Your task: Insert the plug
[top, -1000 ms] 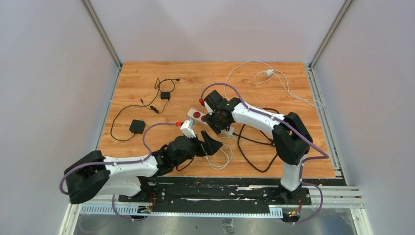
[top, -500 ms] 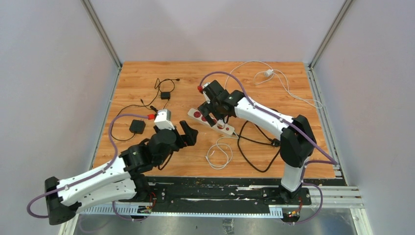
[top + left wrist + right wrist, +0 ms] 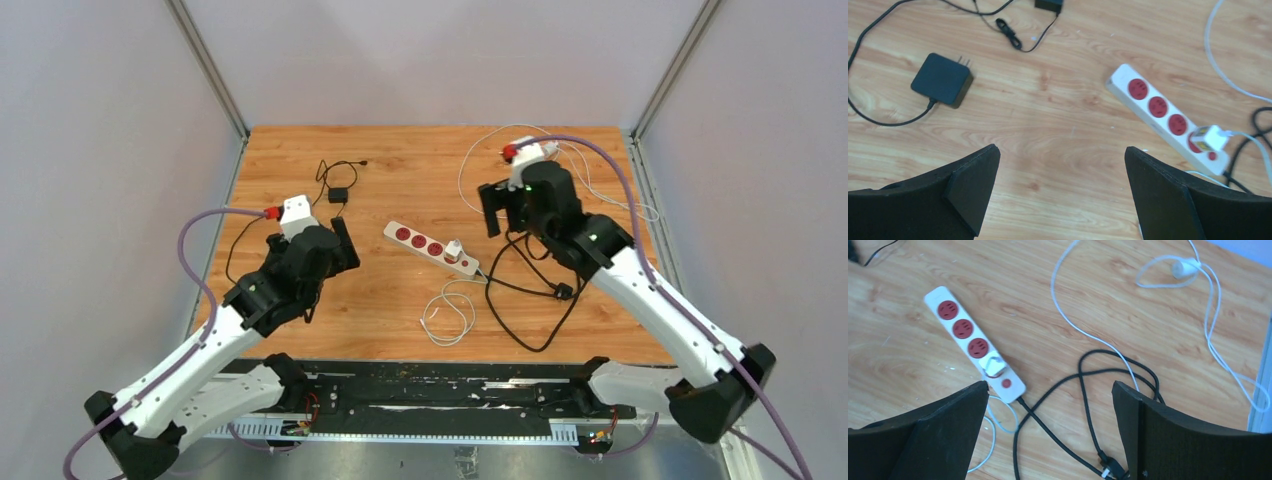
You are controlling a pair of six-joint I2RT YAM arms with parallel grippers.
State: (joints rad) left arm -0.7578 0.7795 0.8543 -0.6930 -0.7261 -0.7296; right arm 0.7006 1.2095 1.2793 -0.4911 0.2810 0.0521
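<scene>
White plug (image 3: 993,365) sat in the power strip's (image 3: 955,319) end socket, insertion seemingly done; left gripper (image 3: 1060,165) and right gripper (image 3: 1050,390) hung spread and empty, well apart from the strip, next needing only to retreat.

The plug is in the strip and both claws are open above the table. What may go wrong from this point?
1. The views do not show how deep the white plug sits in the power strip. It may be only half seated and could work loose.
2. The black cable lies in loops below the open right claw. A low sweep might snag it, drag the strip and pull the plug out.
</scene>
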